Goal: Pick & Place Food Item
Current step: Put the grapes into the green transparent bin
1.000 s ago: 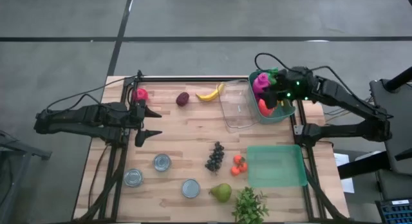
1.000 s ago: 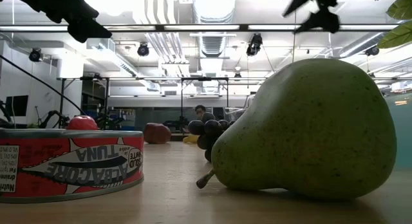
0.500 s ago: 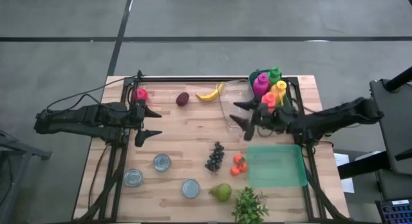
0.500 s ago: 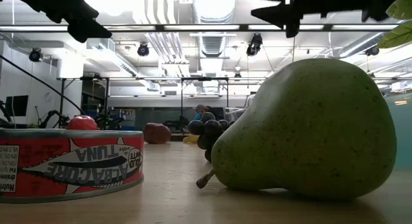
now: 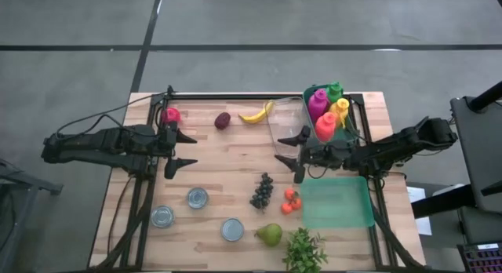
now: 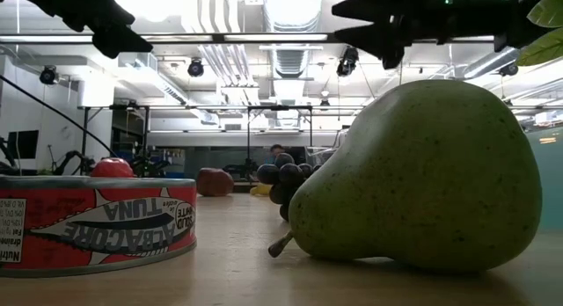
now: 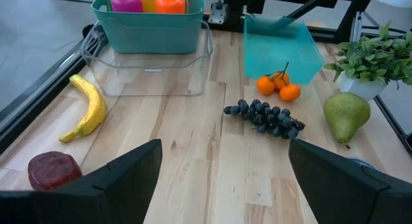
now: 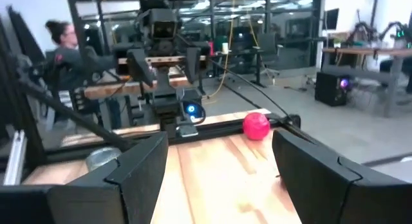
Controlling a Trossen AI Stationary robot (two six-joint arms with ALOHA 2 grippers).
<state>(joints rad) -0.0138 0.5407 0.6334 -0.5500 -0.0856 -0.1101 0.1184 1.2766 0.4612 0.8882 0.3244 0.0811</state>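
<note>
My right gripper [image 5: 289, 151] hangs open and level above the table, pointing toward the left edge, over the near corner of the clear tub [image 5: 284, 129]; nothing is between its fingers [image 8: 132, 169]. Past them lies a red apple [image 8: 256, 125]. My left gripper [image 5: 179, 151] waits open at the left side. Lying on the wood are a banana [image 7: 87, 108], a dark red fruit [image 7: 53, 169], grapes [image 7: 264, 116], tangerines [image 7: 278, 87] and a pear [image 6: 422, 178].
A teal basket [image 5: 346, 140] with coloured bottles stands far right beside the clear tub. A teal tray [image 5: 337, 201] lies near right, with a potted plant [image 5: 304, 251] at the near edge. Three tins [image 5: 197, 198] stand near left. A person [image 8: 61, 40] is in the room beyond.
My right gripper has come down from over the teal basket, moving toward the table's left and near edges. It has tipped from pointing down to level and rolled. Its fingers have stayed open. Nothing on the table has moved.
</note>
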